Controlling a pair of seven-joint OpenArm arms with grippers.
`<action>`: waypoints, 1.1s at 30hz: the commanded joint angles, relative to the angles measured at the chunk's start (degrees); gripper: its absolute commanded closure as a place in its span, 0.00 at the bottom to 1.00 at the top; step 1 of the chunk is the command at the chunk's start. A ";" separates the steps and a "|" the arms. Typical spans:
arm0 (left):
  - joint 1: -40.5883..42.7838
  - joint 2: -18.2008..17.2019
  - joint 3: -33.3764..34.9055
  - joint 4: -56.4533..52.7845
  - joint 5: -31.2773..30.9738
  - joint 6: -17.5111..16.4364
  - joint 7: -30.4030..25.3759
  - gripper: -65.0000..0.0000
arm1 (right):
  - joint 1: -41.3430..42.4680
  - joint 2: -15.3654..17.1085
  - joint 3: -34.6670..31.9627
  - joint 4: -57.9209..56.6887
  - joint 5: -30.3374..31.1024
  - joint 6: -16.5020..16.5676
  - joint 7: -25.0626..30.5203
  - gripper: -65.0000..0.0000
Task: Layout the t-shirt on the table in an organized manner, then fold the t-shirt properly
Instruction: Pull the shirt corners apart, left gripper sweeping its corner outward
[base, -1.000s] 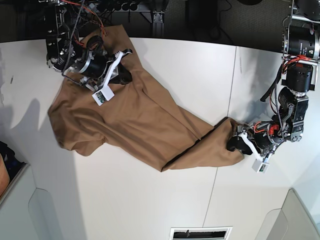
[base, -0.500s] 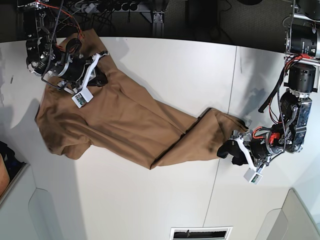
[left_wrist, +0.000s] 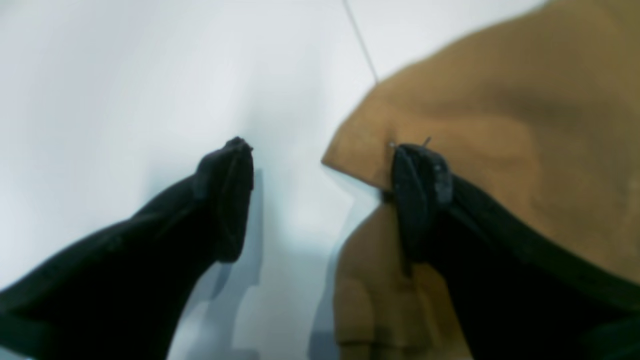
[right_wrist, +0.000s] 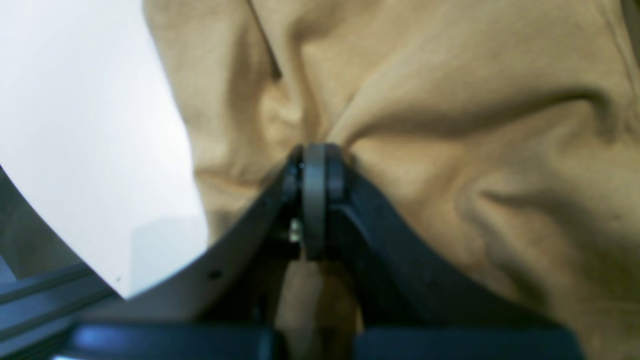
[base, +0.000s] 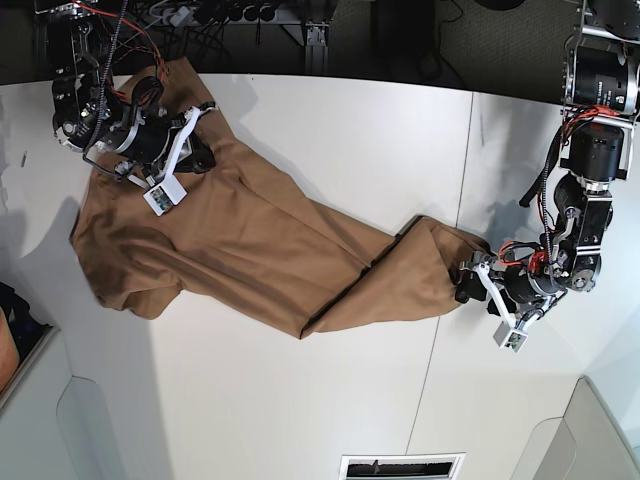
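The t-shirt (base: 255, 240) lies rumpled on the white surface (base: 270, 410), stretching from ten o'clock to about three o'clock in the base view. At its three o'clock end, the left gripper (left_wrist: 322, 200) stands partly open, one finger over the cloth, holding nothing. Toward ten o'clock, the right gripper (right_wrist: 320, 155) is closed at the fabric; whether it pinches any, I cannot tell.

Bare white table (base: 250, 415) is seen at bottom centre and in the upper middle of the base view, giving open passage. The upper left is blocked by the right arm (base: 95, 105), the right edge by the left arm (base: 590, 190); rumpled t-shirt (base: 260, 240) is spread between.
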 joint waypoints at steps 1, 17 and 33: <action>-1.75 -0.46 -0.35 0.83 -1.66 -1.84 -0.57 0.31 | -0.07 0.79 0.15 0.31 -1.46 -0.63 -1.49 1.00; -2.16 4.35 -0.35 0.90 -1.44 -7.41 2.08 1.00 | -0.07 0.81 0.15 0.31 -1.46 -0.63 -1.64 1.00; -16.28 -5.99 -0.35 2.69 -4.28 -7.45 2.08 1.00 | -2.10 7.06 0.61 0.26 -4.92 -1.07 -1.57 1.00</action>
